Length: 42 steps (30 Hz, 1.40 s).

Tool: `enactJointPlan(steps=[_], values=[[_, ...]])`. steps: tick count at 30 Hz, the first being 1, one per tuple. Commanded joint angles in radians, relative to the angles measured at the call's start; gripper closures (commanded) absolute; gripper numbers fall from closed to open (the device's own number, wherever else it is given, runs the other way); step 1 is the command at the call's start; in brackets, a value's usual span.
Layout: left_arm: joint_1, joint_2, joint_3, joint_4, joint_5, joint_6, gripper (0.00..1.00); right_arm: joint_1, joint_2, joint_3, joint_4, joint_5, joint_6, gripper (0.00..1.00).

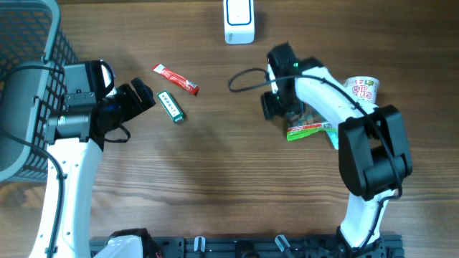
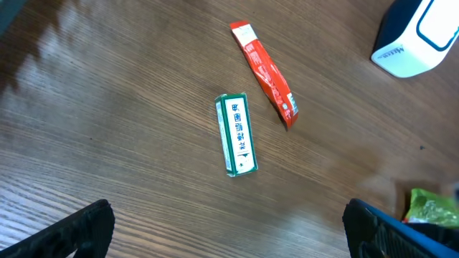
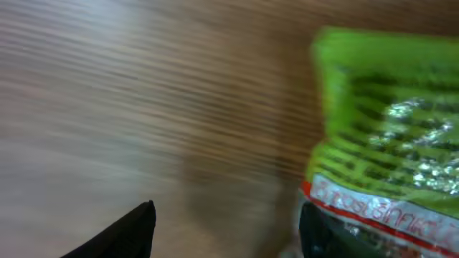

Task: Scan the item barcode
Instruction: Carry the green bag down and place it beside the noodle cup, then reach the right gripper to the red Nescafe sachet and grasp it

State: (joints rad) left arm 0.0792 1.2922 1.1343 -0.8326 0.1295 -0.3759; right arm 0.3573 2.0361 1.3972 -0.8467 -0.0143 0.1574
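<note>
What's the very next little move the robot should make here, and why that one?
Probably move the right gripper over to the green-and-white box: its jaws stand part open, the box lies flat on the table, and nothing is held yet to show the white scanner.

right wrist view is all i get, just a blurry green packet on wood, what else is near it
Observer: A cup noodle stands just beyond the green packet, further from the robot.
Operator: where's the scanner
Observer: The white scanner sits at the far edge of the table, around the middle.
Operator: and the left hand
Observer: The left hand is open, facing a small green box and a red stick packet.
</note>
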Motion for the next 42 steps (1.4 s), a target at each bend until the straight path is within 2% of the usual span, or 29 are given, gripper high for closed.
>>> enactJointPlan(steps=[1, 5, 8, 11, 14, 15, 20, 25, 28, 32, 33, 36, 42], values=[[-0.003, 0.004, -0.001, 0.002, 0.008, 0.009, 0.0, -0.033, -0.016, -0.056, 0.013, 0.196, 0.055, 0.35], [-0.003, 0.004, -0.001, 0.002, 0.008, 0.009, 0.0, -0.065, -0.027, -0.035, -0.017, 0.174, 0.043, 0.36], [-0.003, 0.004, -0.001, 0.002, 0.008, 0.009, 0.0, -0.06, -0.053, 0.005, -0.024, -0.056, -0.057, 0.37], [-0.003, 0.004, -0.001, 0.002, 0.008, 0.009, 0.0, -0.023, -0.085, 0.037, 0.031, -0.301, -0.079, 0.4], [-0.003, 0.004, -0.001, 0.002, 0.008, 0.009, 0.0, 0.039, -0.097, 0.047, 0.135, -0.398, -0.078, 0.39], [-0.003, 0.004, -0.001, 0.002, 0.008, 0.009, 0.0, 0.068, -0.097, 0.047, 0.184, -0.406, -0.078, 0.38], [-0.003, 0.004, -0.001, 0.002, 0.008, 0.009, 0.0, 0.208, -0.05, 0.042, 0.459, -0.395, -0.082, 0.14], [-0.003, 0.004, -0.001, 0.002, 0.008, 0.009, 0.0, 0.297, 0.064, 0.042, 0.715, -0.245, -0.088, 0.13], [-0.003, 0.004, -0.001, 0.002, 0.008, 0.009, 0.0, 0.315, 0.116, 0.042, 0.871, -0.221, -0.154, 0.11], [-0.003, 0.004, -0.001, 0.002, 0.008, 0.009, 0.0, 0.319, 0.146, 0.042, 0.986, -0.139, -0.184, 0.07], [-0.003, 0.004, -0.001, 0.002, 0.008, 0.009, 0.0, 0.318, 0.149, 0.042, 1.001, -0.132, -0.186, 0.01], [-0.003, 0.004, -0.001, 0.002, 0.008, 0.009, 0.0, 0.309, 0.163, 0.066, 0.996, -0.159, -0.219, 0.01], [-0.003, 0.004, -0.001, 0.002, 0.008, 0.009, 0.0, 0.306, 0.215, 0.283, 0.771, -0.171, -0.296, 0.01]])
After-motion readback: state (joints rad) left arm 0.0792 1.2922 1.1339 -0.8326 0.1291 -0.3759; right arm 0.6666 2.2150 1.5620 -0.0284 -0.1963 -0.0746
